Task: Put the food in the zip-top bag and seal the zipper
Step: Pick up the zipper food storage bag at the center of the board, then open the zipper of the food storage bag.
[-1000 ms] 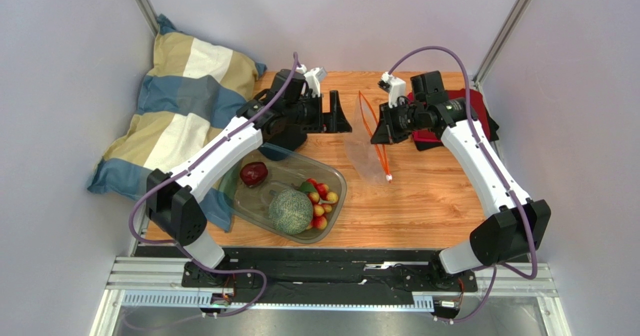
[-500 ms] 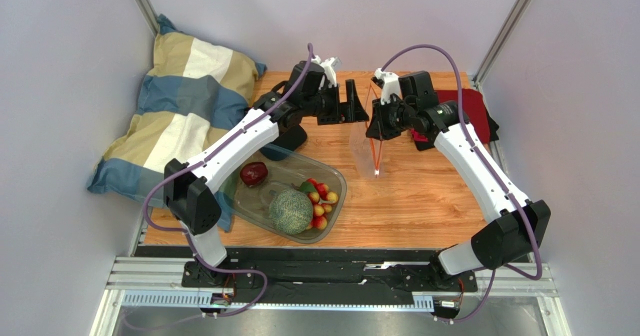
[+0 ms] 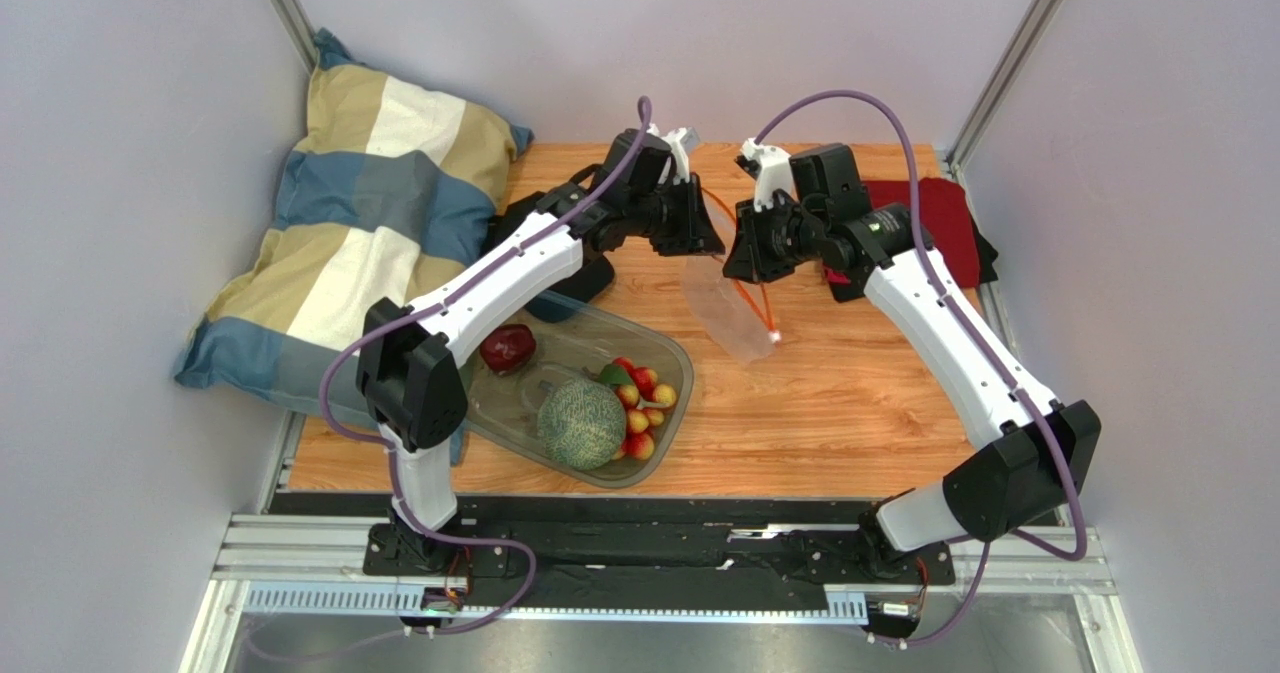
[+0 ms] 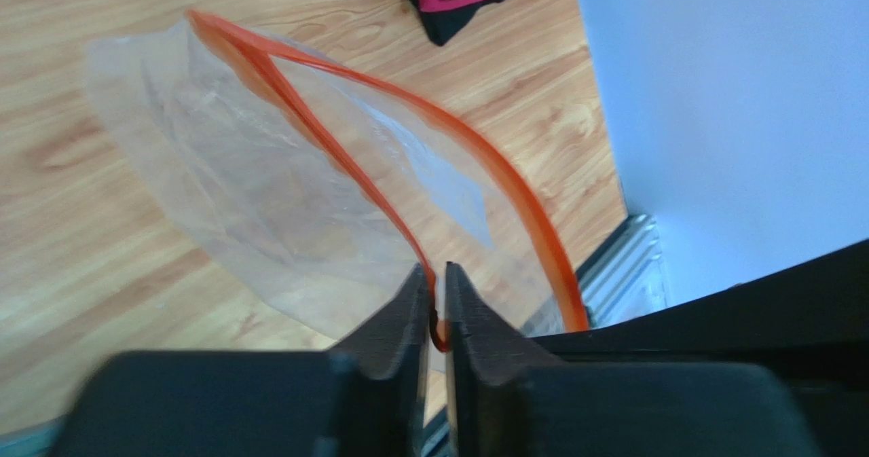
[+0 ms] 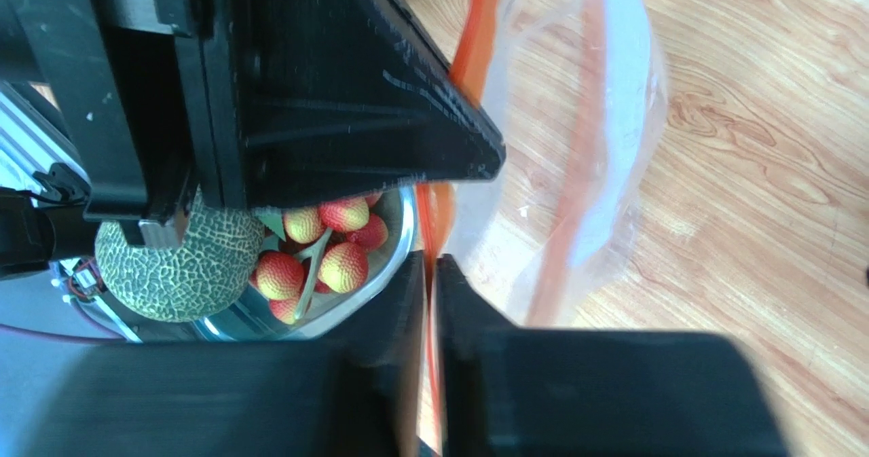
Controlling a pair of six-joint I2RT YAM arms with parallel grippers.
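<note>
– Left gripper (image 4: 436, 279) first: what was it doing?
– Its jaws were pinched together on the zipper (image 4: 250, 60), the orange-red strip, at one lip of the zip-top bag (image 4: 265, 202). The right gripper (image 5: 428, 269) was clamped on that strip too. It seemed to be on the other lip, though its own wrist view was too crowded to be sure.
– So where was the bag?
– Held up between the two grippers over the far middle of the table (image 3: 842, 403), mouth parted, body hanging down toward the wood. Nothing was inside it.
– And the food?
– All in the clear tub (image 3: 511, 403) at the near left: the melon (image 3: 582, 421), the dark red fruit (image 3: 508, 348), and the bunch of small red-and-yellow fruits (image 3: 643, 403) right against the melon. I judged the task barely begun. The mouth was being opened, with three items to load and the zipper to run shut.
– The surroundings?
– A wood-grain tabletop, a striped pillow (image 3: 376, 208) off its left edge, a red cloth (image 3: 947, 216) at the far right, and plain pale walls (image 3: 676, 43) on three sides.
</note>
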